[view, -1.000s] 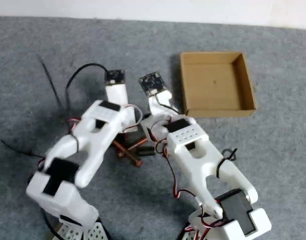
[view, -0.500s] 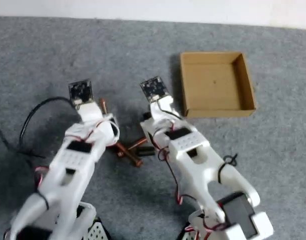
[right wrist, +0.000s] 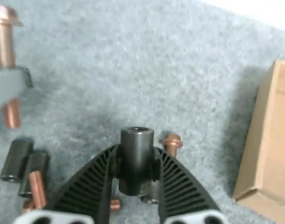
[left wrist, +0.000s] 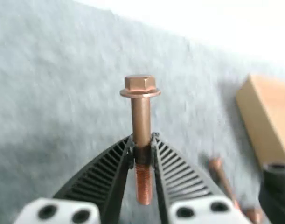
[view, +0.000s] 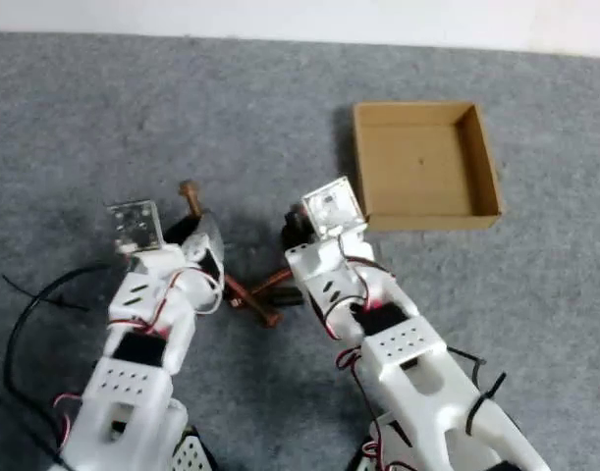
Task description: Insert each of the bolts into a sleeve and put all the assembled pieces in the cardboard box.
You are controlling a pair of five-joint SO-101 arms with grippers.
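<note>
Left of centre in the high view, the left jaws are shut on a copper bolt (left wrist: 140, 112). They pinch it partway down the shank, so the hex head stands beyond the tips and the threaded end lies back in the throat between them. Just right of centre, the right jaws are closed around a dark sleeve (right wrist: 137, 144) with its open bore facing away from the wrist. The two held pieces are near each other but apart.

The main risk, as I judge it, lies in the mating. The thread end has little free length and is flanked by the jaws, so the sleeve could knock against a jaw instead of sliding on. A slight tilt of either piece would jam the thread at the mouth of the bore. The bolt is held by a narrow pinch (smooth round shank, ribbed pads), so a sideways push could swivel it or drop it.

Loose bolts (view: 248, 299) and spare sleeves (right wrist: 15, 158) lie on the counter (view: 93, 108) at lower centre, between the two arms, where a low sweep could scatter them. The cardboard box (view: 417, 220) sits at upper right, just beyond the right jaws, with no assembled piece in it. Its near wall has to be cleared.
</note>
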